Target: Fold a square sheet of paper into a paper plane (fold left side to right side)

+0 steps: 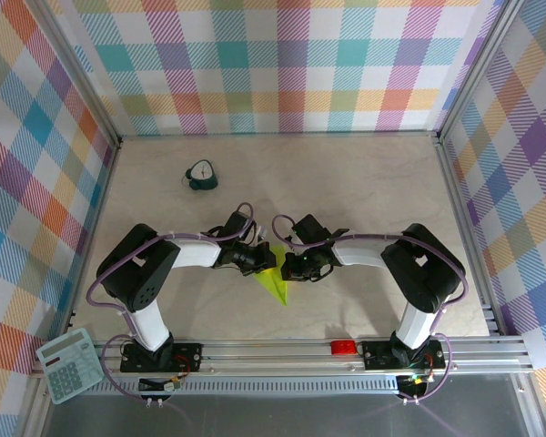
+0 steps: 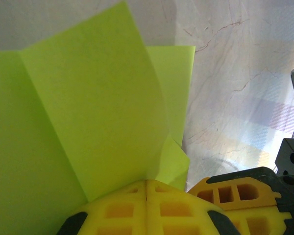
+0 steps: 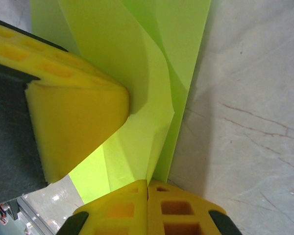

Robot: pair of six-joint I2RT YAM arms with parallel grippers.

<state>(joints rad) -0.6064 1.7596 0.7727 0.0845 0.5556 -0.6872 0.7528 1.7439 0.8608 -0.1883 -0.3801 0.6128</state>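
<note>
Paper (image 1: 276,287), creased to a point, on the bench (image 1: 373,196); left tool (image 2: 146,185) and right tool (image 3: 147,184) each clamped tight on its raised folds, from opposite sides.

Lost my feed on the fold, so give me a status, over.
Both shut on the paper plane: left gripper, right gripper. Plane part-folded, flaps lifted. Well apart from it: teal clock, red block.
</note>
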